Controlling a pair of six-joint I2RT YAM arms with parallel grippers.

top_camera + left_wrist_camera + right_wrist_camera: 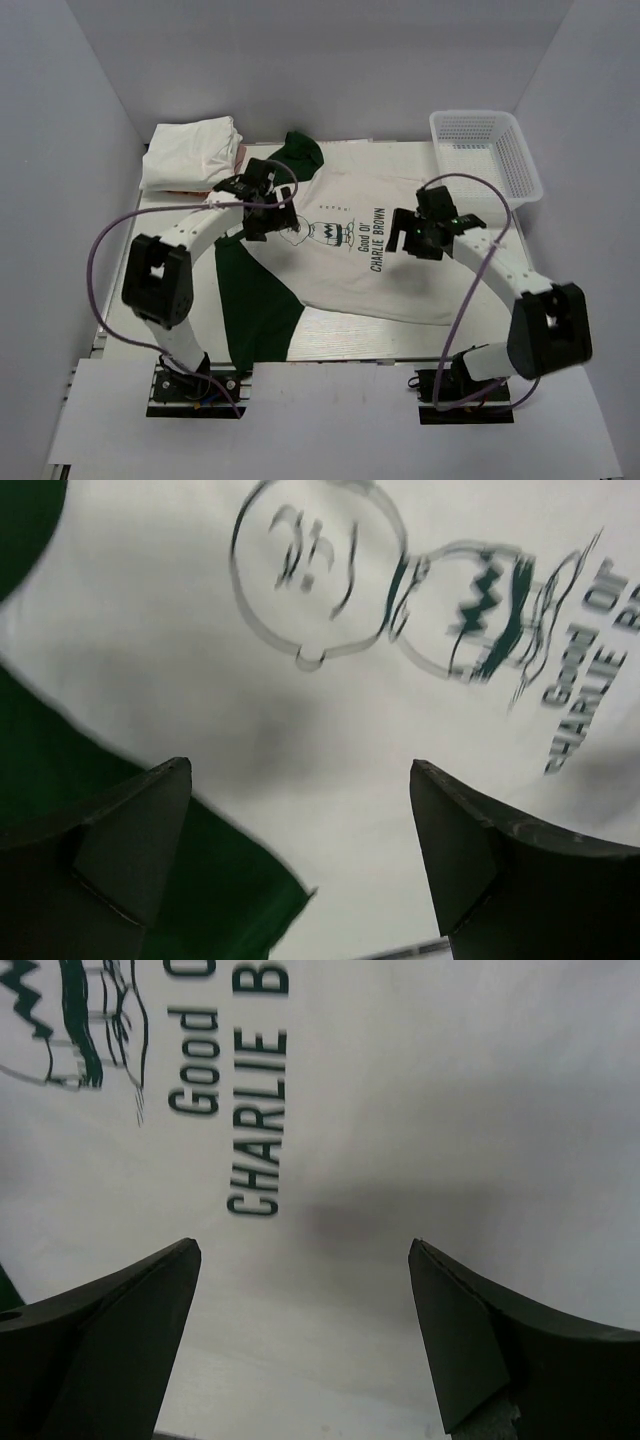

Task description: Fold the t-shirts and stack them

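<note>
The cream-white t-shirt [350,275] lies flat mid-tabletop [340,345], its green sleeve [255,310] toward the near-left corner. I judge it light and limp, so I'd pinch a hem or sleeve edge. My left gripper [300,770] and right gripper [305,1245] hang wide open above it, empty, and the folded white t-shirts [190,152] sit in the far-left corner.

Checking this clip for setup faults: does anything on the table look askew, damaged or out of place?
Nothing damaged. The cream t-shirt lies flat but slanted across the table, one green sleeve reaching the near edge. The folded stack at the far left looks tidy.
</note>
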